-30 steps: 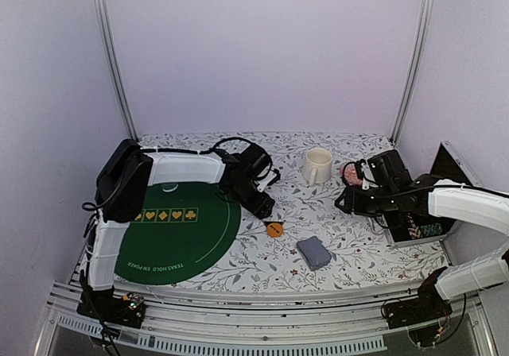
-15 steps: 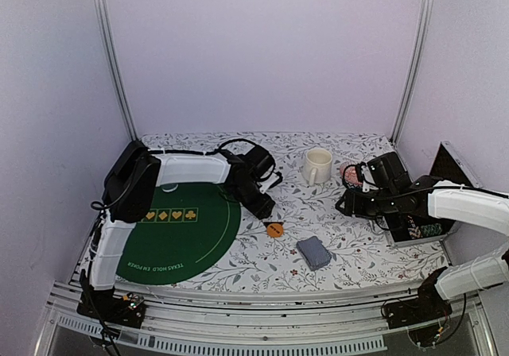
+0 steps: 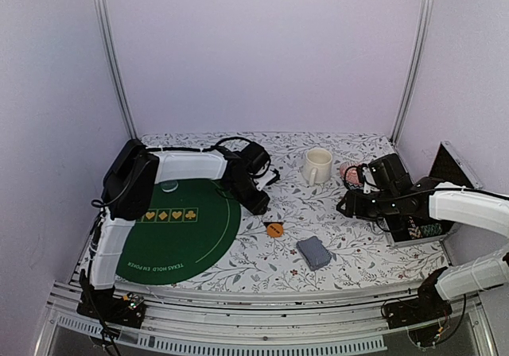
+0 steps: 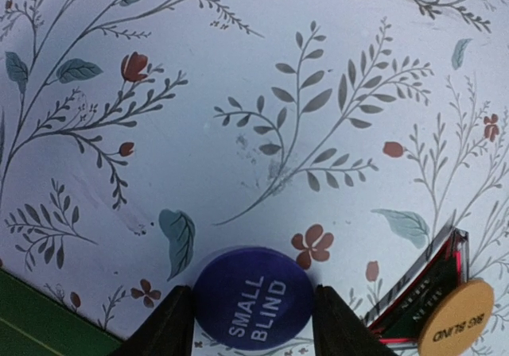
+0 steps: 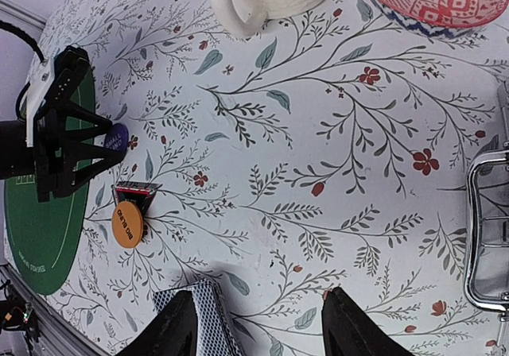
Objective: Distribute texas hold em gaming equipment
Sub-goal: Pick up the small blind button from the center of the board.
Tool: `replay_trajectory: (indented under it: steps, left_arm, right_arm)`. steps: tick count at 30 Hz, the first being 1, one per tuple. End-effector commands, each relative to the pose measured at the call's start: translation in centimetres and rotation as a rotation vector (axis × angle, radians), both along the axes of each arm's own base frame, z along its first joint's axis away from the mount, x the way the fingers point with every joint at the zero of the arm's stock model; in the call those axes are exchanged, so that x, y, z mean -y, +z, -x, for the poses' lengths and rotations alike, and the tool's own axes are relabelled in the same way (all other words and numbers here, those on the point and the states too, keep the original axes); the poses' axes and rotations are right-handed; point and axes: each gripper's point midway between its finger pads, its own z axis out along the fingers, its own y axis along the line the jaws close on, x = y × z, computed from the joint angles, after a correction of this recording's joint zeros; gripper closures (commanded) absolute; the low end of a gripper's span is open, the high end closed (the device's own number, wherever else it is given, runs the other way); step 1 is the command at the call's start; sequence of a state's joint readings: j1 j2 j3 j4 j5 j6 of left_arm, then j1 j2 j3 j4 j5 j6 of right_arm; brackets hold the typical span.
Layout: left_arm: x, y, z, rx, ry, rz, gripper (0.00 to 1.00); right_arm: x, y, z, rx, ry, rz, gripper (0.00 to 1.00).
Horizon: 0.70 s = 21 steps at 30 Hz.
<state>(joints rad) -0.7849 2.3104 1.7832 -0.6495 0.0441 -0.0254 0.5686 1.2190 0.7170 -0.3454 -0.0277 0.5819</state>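
Here, left hand (image 4: 253,291) clamps the blue disc (image 4: 254,312) flat on the counter (image 4: 238,94)
Its 2 fingers (image 4: 171,328) touch the disc's opposite edges, near the green mat (image 3: 175,229); seen from above, the orange disc button (image 3: 274,230), overlapping the black-and-red triangular marker (image 4: 413,296), lies at 5 o'clock of that hand, the card deck (image 3: 314,253) at 4 o'clock beyond; right hand (image 5: 262,292) hovers wide at 3 o'clock, holding nothing

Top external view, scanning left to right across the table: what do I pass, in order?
green poker mat → orange disc button → card deck → red-patterned dish
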Motion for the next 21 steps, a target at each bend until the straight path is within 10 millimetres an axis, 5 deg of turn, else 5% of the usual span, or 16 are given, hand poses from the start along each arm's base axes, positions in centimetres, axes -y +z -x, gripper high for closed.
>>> replay_trajectory:
  steps: [1, 10, 21]
  left_arm:
    - [-2.6, -3.6, 3.2, -0.148, 0.0, -0.086, 0.5]
    - [-2.5, -2.2, 3.1, -0.13, -0.002, -0.068, 0.35]
    - [-3.1, -3.1, 2.8, -0.122, 0.01, -0.104, 0.5]
  right_arm:
    - [0.6, 0.2, 0.3, 0.011, -0.018, 0.0, 0.44]
    - [0.7, 0.2, 0.3, 0.009, -0.02, 0.004, 0.44]
    - [0.9, 0.4, 0.5, 0.018, -0.025, 0.0, 0.44]
